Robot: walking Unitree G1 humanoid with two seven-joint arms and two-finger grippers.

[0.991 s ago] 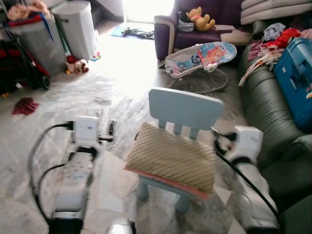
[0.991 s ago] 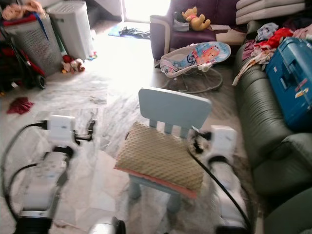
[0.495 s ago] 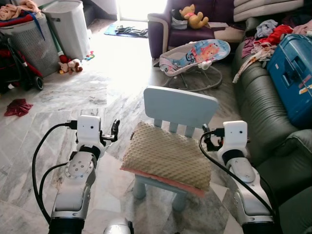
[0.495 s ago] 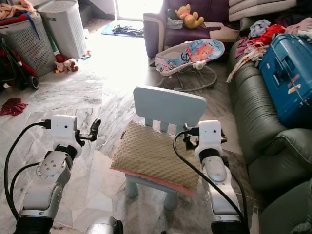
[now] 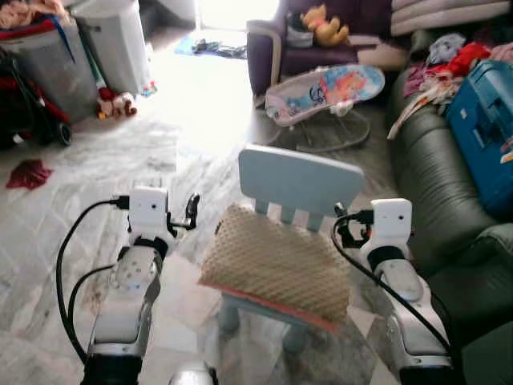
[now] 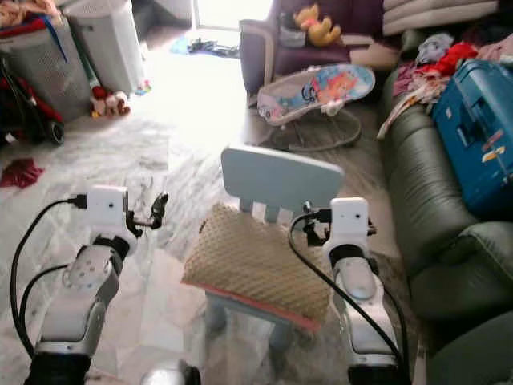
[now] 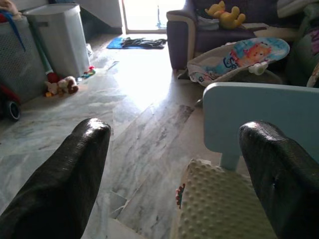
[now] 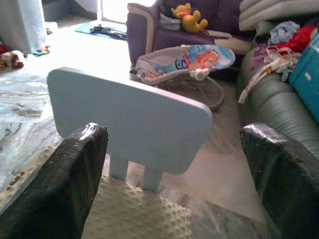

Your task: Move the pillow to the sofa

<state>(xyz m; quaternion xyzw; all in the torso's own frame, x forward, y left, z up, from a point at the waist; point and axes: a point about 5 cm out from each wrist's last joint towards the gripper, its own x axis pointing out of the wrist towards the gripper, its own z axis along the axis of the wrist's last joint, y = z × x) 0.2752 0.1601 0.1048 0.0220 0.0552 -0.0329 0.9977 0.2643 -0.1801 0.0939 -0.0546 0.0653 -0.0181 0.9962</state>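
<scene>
A beige dotted pillow [image 5: 276, 261] with a pink underside lies flat on the seat of a small light-blue child's chair [image 5: 300, 178]. My left gripper [image 5: 191, 212] hangs open just left of the pillow, level with its back corner. My right gripper [image 5: 345, 228] is open at the pillow's right edge, beside the chair's back. Neither one touches the pillow. In the wrist views the pillow [image 7: 227, 206] lies below and between the spread black fingers [image 7: 65, 174]. The dark green sofa [image 5: 449, 188] runs along the right side.
On the sofa lie a blue suitcase [image 5: 485, 120] and a heap of clothes [image 5: 449, 68]. A baby bouncer [image 5: 329, 92] stands behind the chair, a purple armchair [image 5: 321, 44] with a yellow plush toy further back. Laundry baskets [image 5: 72, 56] and a red cloth [image 5: 28, 172] sit at the left.
The view has shifted slightly and blurred. Both grippers hold about the same places on either side of the pillow as half a second ago; a second ago they were further apart.
</scene>
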